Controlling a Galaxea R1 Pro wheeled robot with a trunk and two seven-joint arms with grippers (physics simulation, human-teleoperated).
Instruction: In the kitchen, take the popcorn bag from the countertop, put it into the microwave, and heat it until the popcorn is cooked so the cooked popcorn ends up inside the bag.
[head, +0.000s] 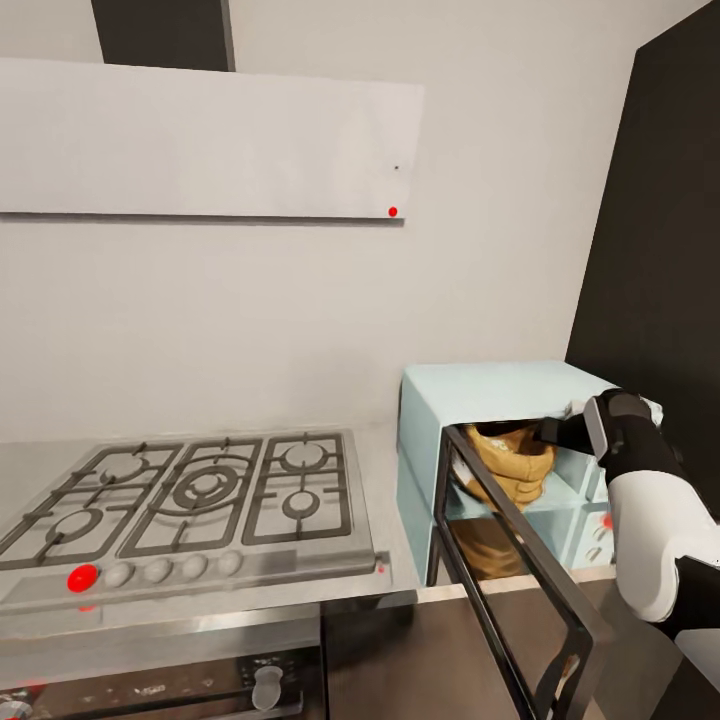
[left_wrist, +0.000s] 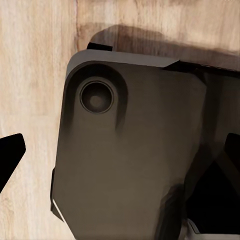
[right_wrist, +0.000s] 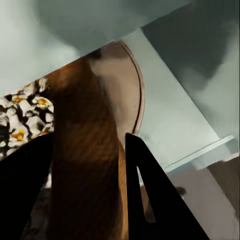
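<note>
Gripping the popcorn bag (right_wrist: 87, 165) rim between narrowly parted fingers, the right claw (right_wrist: 87, 185) reaches inside the microwave (head: 480, 392).

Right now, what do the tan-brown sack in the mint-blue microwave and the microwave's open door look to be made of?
The tan-brown sack looks like brown paper: matte, creased, with faint streaks in the right wrist view. The microwave's open door seems to be clear glass in a dark, probably metal frame; you see through the pane.

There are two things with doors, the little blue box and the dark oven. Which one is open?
The pale blue microwave: its glass door swings out, showing the popcorn bag. The oven under the hob looks shut.
</note>
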